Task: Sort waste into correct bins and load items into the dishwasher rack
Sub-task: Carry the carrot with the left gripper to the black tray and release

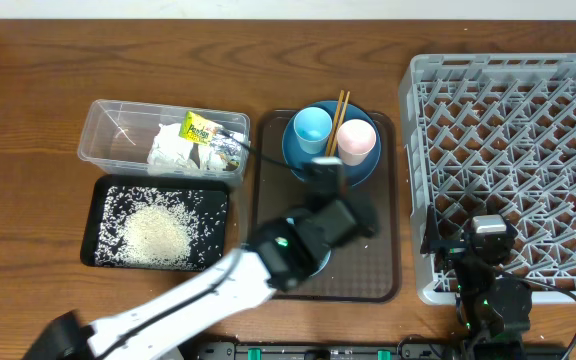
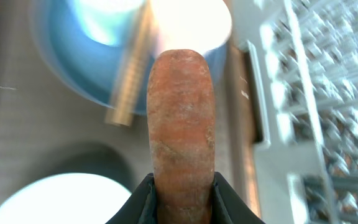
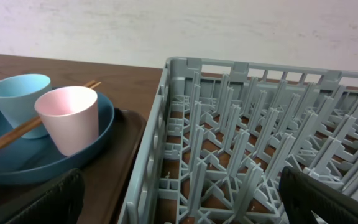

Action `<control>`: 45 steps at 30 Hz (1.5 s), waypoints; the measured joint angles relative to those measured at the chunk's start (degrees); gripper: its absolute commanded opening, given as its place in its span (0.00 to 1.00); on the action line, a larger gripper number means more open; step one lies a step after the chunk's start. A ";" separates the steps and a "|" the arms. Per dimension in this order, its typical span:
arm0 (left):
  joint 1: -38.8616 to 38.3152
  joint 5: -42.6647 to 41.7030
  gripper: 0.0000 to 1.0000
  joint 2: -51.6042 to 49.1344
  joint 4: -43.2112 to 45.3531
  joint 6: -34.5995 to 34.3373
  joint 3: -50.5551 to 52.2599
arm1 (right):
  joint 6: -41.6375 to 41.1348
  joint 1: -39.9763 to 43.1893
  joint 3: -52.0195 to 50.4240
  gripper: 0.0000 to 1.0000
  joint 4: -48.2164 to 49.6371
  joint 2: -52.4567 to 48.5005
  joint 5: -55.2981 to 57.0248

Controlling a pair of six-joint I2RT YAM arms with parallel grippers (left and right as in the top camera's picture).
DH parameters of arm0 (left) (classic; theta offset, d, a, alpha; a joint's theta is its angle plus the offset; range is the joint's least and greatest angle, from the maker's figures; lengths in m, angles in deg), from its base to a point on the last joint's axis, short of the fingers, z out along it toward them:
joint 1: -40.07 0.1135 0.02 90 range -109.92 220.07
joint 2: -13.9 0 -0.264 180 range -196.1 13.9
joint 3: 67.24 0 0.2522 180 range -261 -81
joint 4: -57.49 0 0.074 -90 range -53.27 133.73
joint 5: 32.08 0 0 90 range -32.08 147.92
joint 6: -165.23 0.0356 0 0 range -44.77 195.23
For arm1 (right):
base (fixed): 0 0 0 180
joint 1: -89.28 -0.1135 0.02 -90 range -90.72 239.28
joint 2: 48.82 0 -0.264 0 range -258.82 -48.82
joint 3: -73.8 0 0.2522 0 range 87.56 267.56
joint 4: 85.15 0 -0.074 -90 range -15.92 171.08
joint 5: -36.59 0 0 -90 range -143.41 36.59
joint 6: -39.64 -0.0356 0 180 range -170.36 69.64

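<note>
My left gripper (image 1: 343, 205) is over the brown tray, shut on the small orange carrot (image 2: 181, 112), which sticks out from between the jaws (image 2: 181, 180). The carrot is hidden in the overhead view. The dark-blue plate (image 1: 294, 152) holds the light-blue cup (image 1: 312, 127), the pale-pink cup (image 1: 356, 141) and the wooden chopsticks (image 1: 338, 118). The bowl's white inside (image 2: 58, 199) shows below the gripper. My right gripper (image 1: 480, 243) is open and empty over the front-left corner of the grey dishwasher rack (image 1: 513, 130). The right wrist view shows its jaws (image 3: 185, 205) spread above the rack's lattice (image 3: 229, 118).
The clear tub (image 1: 108, 140) at the back left holds the crumpled napkin (image 1: 173, 148) and the yellow-green packet (image 1: 199, 127). The black tray (image 1: 103, 250) in front of it holds loose rice (image 1: 156, 232). The brown tray (image 1: 383, 275) lies between the bins and the rack.
</note>
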 measured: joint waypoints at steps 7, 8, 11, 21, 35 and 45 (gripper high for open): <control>13.14 0.07 0.12 7.89 -12.61 0.04 0.00 | 0.00 0.00 0.00 0.99 0.02 0.00 0.00; 15.50 0.09 0.12 8.52 -14.19 0.04 0.00 | 0.00 0.00 0.00 0.99 0.02 0.00 0.00; 22.10 0.07 0.07 9.35 -18.36 0.02 0.00 | 0.00 0.00 0.00 0.99 0.02 -0.02 0.00; 39.34 0.22 0.06 9.31 -21.57 0.09 1.55 | 0.00 0.00 0.00 0.99 0.00 0.00 -0.02; 49.62 0.00 0.07 9.29 -14.91 -3.82 15.10 | 0.00 0.00 0.00 0.99 0.00 -0.02 -0.02; 49.66 -0.02 0.07 7.87 -7.02 -6.10 22.21 | 0.00 0.00 0.00 0.99 0.00 -0.02 -0.02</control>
